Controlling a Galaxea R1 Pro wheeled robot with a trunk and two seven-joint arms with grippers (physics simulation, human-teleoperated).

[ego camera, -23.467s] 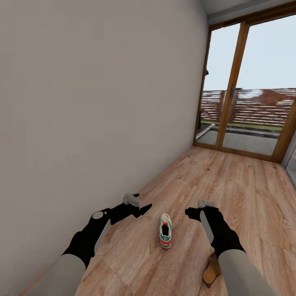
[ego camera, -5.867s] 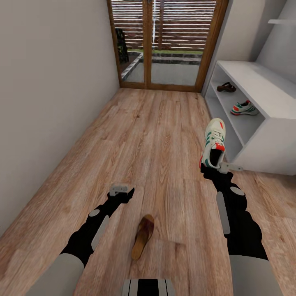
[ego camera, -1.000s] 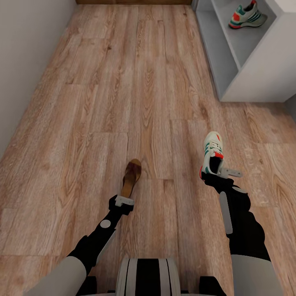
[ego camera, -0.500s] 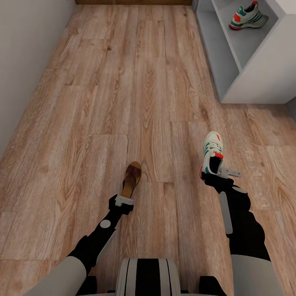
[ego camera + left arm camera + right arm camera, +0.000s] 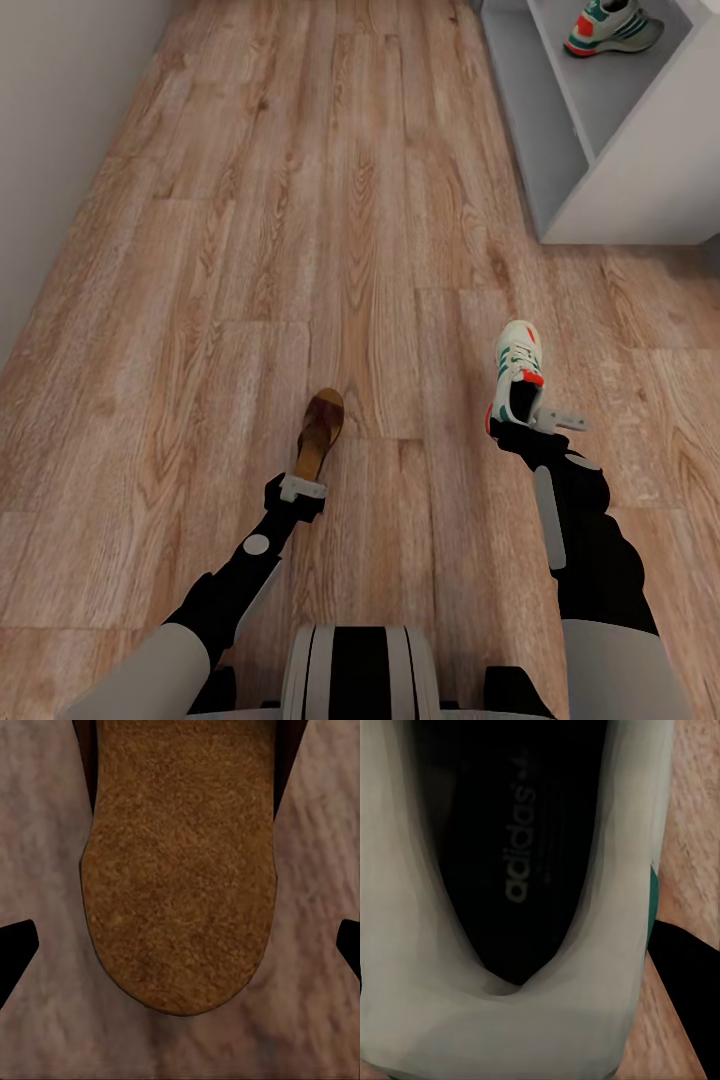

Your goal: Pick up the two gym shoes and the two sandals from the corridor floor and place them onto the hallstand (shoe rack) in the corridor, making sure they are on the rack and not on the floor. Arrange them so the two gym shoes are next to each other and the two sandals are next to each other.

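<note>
Left gripper [image 5: 301, 489] sits low over the corridor floor [image 5: 200, 300], right at the heel end of the sandal [image 5: 318, 436]; jaws spread, one fingertip [image 5: 16, 949] each side of the tan heel in the left wrist view, neither touching it yet; reads as lined up to close on the heel, grip not made.

Sandal lies flat on the planks, toe pointing away from the robot; dark-brown upper at the far end, lighter suede-like insole at the near end; nothing else beside it.

Right gripper [image 5: 520, 425] pinches the gym shoe [image 5: 517, 375] at its heel, shoe held off the floor with toe pointing away; right wrist view looks straight down into the dark inside with the printed insole, white collar around it; likely carried along so both go to the rack in one trip. Shoe is white, teal side stripes, orange-red patches at heel and tongue.

Farther off to the right, the hallstand [image 5: 640, 190], white, open on its left side; second gym shoe [image 5: 612, 27] already stands on its shelf, so the held one should go just beside it. Other sandal isn't visible to me here.
</note>
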